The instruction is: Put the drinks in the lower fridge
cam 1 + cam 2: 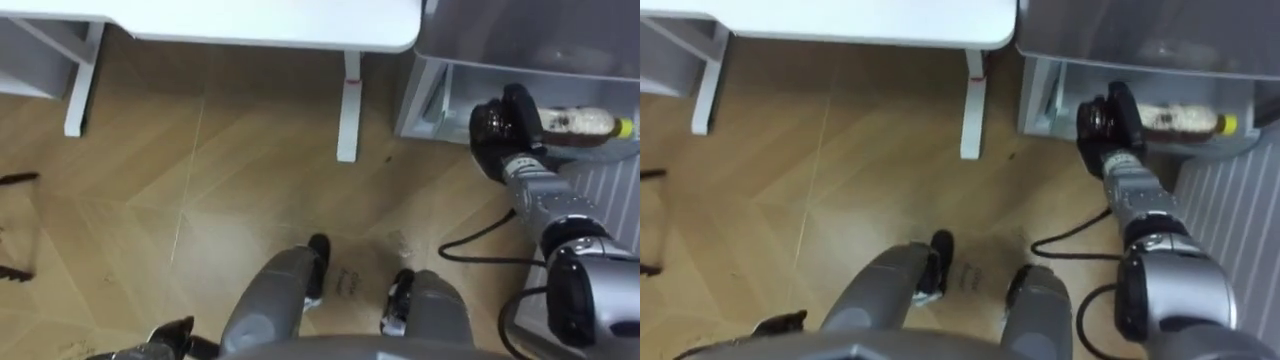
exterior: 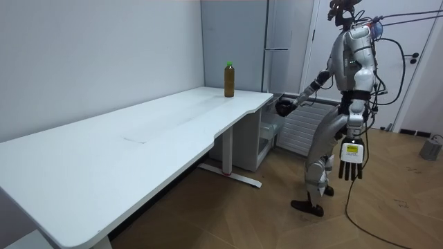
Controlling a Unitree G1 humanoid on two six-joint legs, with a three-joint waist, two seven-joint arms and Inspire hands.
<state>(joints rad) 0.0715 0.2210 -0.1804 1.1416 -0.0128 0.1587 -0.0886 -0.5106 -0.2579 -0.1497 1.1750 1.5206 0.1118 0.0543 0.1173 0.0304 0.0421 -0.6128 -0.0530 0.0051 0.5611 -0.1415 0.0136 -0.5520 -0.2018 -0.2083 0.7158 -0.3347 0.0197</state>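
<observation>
Two drink bottles show. The held bottle [image 1: 575,128] has a pale label [image 1: 588,121] round its middle over a dark brown drink, and a yellow-green cap [image 1: 625,128]; we cannot read any writing on it. The standing bottle [image 2: 229,81], brown and green-topped, is upright near the far end of the white table [image 2: 138,145], and any print on it is too small for us to read. Dark scribbles [image 1: 350,280] mark the floor between the robot's feet, and we cannot read those either.

The floor [image 1: 200,190] is pale wood laid in a herringbone pattern. The robot stands off the table's far end, beside the tall grey fridge [image 2: 277,41], whose lower compartment [image 1: 440,95] is open. A ribbed white panel [image 1: 605,190] lies to the right of it.

The held bottle lies on its side inside the lower compartment. Its long axis runs left to right, with the cap pointing right and the base toward the right hand [image 1: 503,125]. That hand's fingers are curled round the base end. We cannot tell whether the bottle rests on the compartment's floor. The left hand [image 2: 351,160] hangs at the robot's side, fingers straight, holding nothing.
</observation>
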